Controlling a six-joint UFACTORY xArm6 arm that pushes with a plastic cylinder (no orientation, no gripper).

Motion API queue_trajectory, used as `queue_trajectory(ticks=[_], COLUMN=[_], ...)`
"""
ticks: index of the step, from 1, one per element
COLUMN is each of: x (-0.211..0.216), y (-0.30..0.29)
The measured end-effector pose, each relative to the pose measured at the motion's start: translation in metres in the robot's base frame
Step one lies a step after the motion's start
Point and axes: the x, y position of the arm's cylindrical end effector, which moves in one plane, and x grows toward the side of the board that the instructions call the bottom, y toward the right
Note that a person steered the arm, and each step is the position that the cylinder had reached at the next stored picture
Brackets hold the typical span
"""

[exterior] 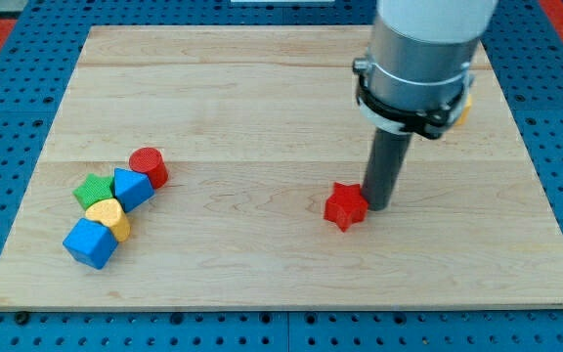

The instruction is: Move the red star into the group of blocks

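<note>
At my tip: my tip (377, 205) stands on the bench (262, 98) at the right-hand edge of the red star (345, 206), touching it or just short of touching; I cannot tell which.
Grasping part: there is none. The arm ends in a bare rod that cannot open or close, and it holds nothing. It can only shove.
Just left of my tip: the red star lies flat and alone, well apart from every other block, with bare wood between it and the group.
Nearest risk: the star has points and notches. My tip seems to bear on it a little toward the view's top, so a leftward push may spin it and let it slide past my tip toward the view's bottom.
Well left of my tip: the group lies in a loose diagonal line: red cylinder (149, 166), blue block (132, 187), green block (93, 190), yellow block (108, 216) and blue cube (90, 242).
Risk on the way: the path is long, so a small error in heading would grow, and the star could pass above or below the group.
Risk on arrival: a hard push could scatter the cluster, and the blue cube sits near the bench's bottom-left edge.
Behind my tip, toward the top right: an orange-yellow block (465, 110) is mostly hidden by the arm and lies out of the path.
</note>
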Motion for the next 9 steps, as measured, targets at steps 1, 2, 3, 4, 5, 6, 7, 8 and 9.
queue_trajectory(ticks=[1, 2, 3, 4, 5, 6, 7, 8, 9], x=[-0.003, 0.012, 0.013, 0.028, 0.049, 0.051, 0.05, 0.039, 0.027], y=[-0.035, -0.082, -0.053, -0.033, -0.042, -0.077, -0.125, -0.175, -0.205])
